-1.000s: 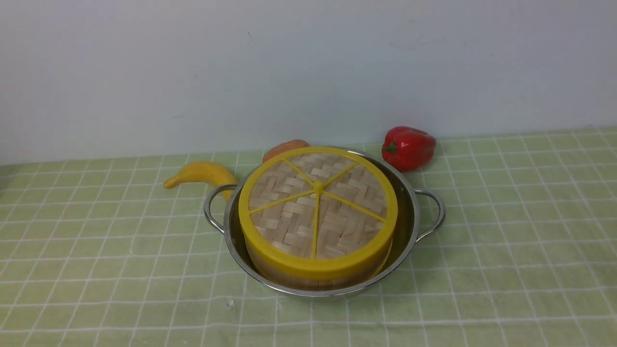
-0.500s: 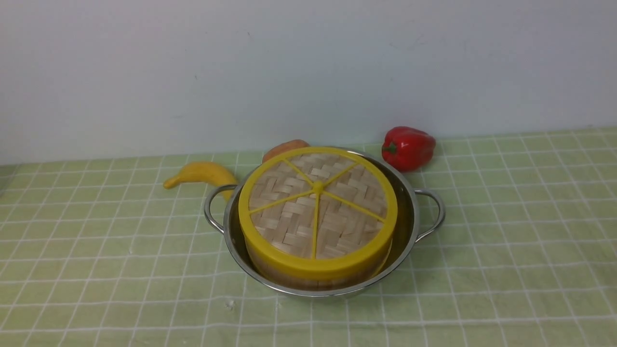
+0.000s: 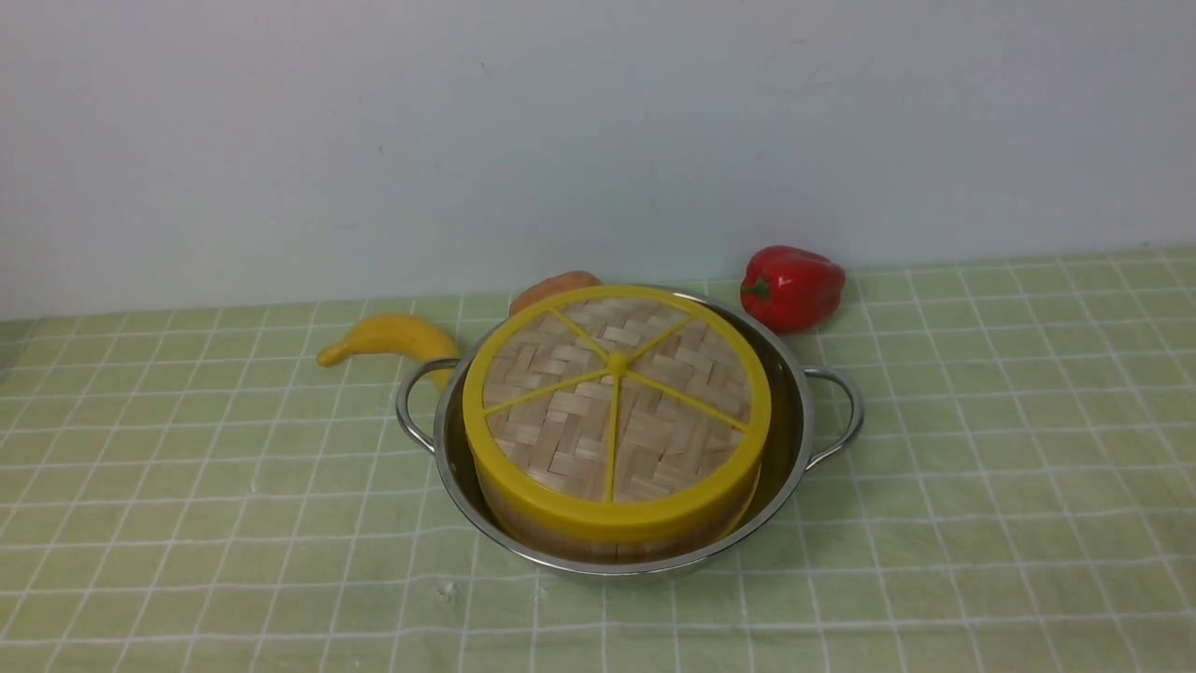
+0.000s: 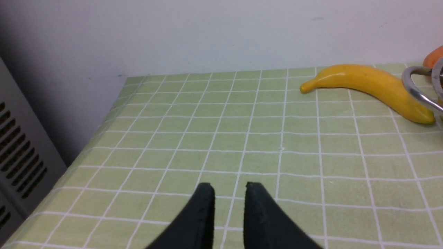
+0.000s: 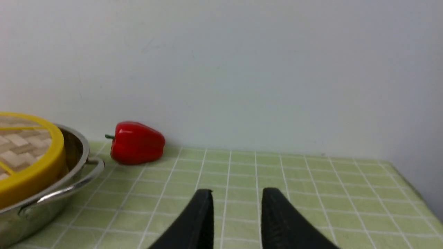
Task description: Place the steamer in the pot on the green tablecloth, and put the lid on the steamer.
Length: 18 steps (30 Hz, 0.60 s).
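Observation:
The pot [image 3: 794,439] stands on the green tablecloth [image 3: 981,467] in the middle of the front view. The steamer sits inside it; only a strip of its tan wall [image 3: 561,535] shows below the yellow rim. The lid [image 3: 617,402] lies flat on top of the steamer. Neither gripper shows in the front view. My left gripper [image 4: 230,186] hovers over bare cloth, well to the left of the pot handle [image 4: 420,91], with a gap between its fingers and nothing in it. My right gripper [image 5: 237,192] is open and empty over cloth to the right of the pot [image 5: 74,162] and lid [image 5: 27,152].
A yellow banana [image 3: 388,336] lies by the pot's left handle, also in the left wrist view [image 4: 367,86]. A red pepper [image 3: 791,285] sits behind the pot on the right. An orange object [image 3: 553,285] sits behind the pot. A grey vented panel [image 4: 17,155] stands beyond the table's left edge.

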{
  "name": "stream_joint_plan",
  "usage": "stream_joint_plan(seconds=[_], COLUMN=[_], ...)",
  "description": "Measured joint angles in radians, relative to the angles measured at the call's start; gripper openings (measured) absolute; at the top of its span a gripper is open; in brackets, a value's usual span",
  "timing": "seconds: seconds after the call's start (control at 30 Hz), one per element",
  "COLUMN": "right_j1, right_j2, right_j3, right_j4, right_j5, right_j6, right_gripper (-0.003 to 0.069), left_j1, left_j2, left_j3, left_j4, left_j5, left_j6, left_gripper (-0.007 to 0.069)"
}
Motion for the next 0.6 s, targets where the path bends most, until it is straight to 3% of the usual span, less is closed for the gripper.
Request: stream_joint_plan(seconds=[0.27, 0.6], right_j1=[0.0, 0.0], right_j2=[0.001, 0.001], right_j3=[0.007, 0.007], right_j4=[0.051, 0.05], right_j5=[0.099, 0.101], right_j6=[0.03, 0.031], right_gripper=[0.024, 0.024], left_j1=[0.0, 0.0], left_j2=[0.0, 0.0], left_j3=[0.0, 0.0], left_j4=[0.0, 0.0], left_j5=[-0.002, -0.002], left_j6=[0.0, 0.0], left_gripper=[0.0138, 0.0139])
